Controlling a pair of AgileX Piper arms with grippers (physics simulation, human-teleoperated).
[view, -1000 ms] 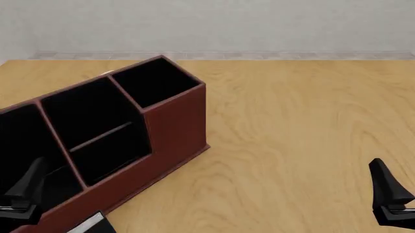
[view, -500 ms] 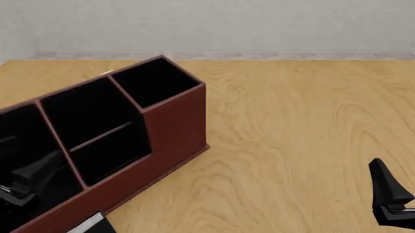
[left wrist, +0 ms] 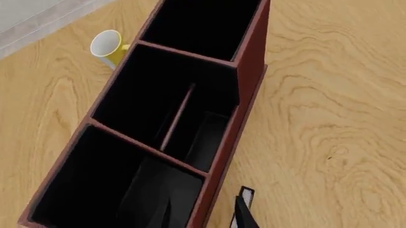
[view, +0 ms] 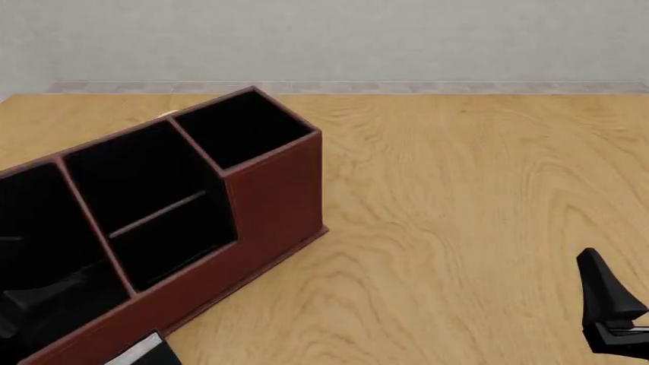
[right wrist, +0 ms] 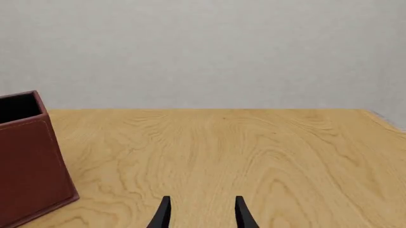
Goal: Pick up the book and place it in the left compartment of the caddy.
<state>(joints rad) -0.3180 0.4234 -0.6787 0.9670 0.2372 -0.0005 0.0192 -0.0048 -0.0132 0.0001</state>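
Left fingers (view: 41,298) move toward book

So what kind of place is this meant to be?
Probably a simulated desk rather than a real room: a bare wooden tabletop against a blank wall, a leather-look caddy, and a yellow mug behind it, all cleanly computer-rendered.

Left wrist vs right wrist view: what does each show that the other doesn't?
Only the left wrist view: a yellow mug on the table beyond the caddy, all three black-lined compartments from above, the shelf bar in the middle one, and the book on the table beside the caddy's near wall. Only the right wrist view: the right gripper, open over bare table. Both: the grey wall, the red-brown caddy and the wood table.
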